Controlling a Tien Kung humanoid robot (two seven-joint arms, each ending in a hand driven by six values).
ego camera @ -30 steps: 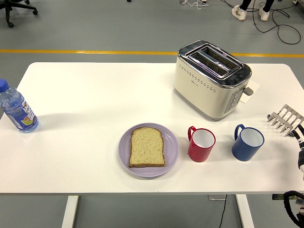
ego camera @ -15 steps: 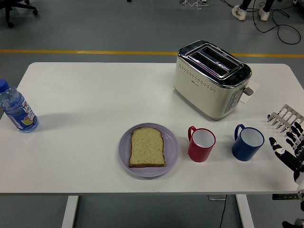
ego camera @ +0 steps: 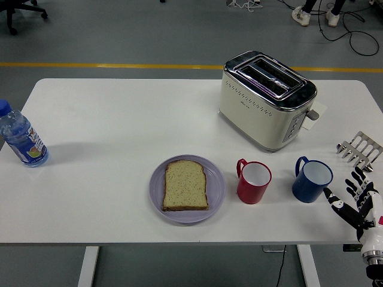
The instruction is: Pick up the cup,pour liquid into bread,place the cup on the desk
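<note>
**Right hand open beside the blue cup, nothing held**

Plainly, the white table carries everything, and the biggest thing on it is the cream toaster toward the far right. Left of centre near the front edge lies the lilac plate with the slice of bread flat on it. A water bottle lies at the far left edge, and a small metal rack sits at the right edge.

Two cups stand upright between plate and right edge: the red cup just beside the plate, and the blue cup further right, its handle turned to the far left.

The right hand comes in at the lower right corner, fingers spread and gripping nothing. The blue cup lies to its left and slightly farther in, near but apart; the thumb points toward it. This is likely the cup it will take, being the closer. No left arm shows.
</note>
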